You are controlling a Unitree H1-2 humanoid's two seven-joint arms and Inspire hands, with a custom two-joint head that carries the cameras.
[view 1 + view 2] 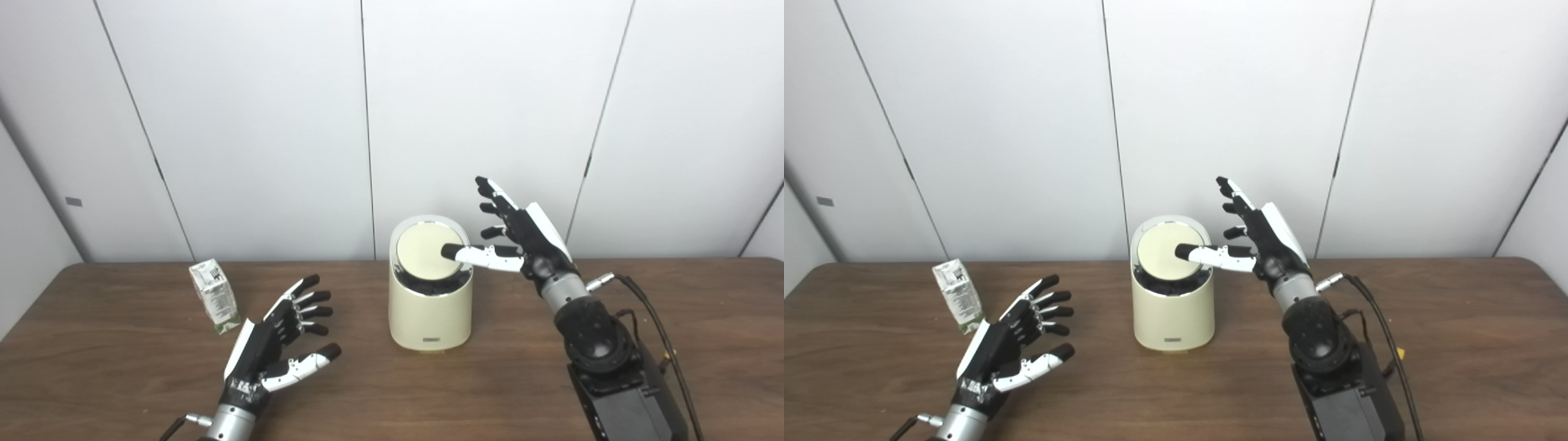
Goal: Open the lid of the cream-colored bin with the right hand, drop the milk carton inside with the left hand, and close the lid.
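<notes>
a: where is the right hand (pixel 520 236) sitting?
b: it is reaching over the cream-colored bin (pixel 430 306), fingers spread, thumb hovering above the tilted lid (pixel 424 250), gripping nothing.
a: and the left hand (pixel 278 343)?
b: it is hovering open and empty above the table (pixel 122 380), near the milk carton (pixel 214 296), which is standing left of the bin.

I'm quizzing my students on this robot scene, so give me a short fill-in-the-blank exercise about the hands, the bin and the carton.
1. The right hand has its thumb above the bin's ____.
2. The milk carton stands on the table to the ____ of the cream-colored bin.
3. The left hand is open and holds ____.

Missing words: lid; left; nothing
</notes>
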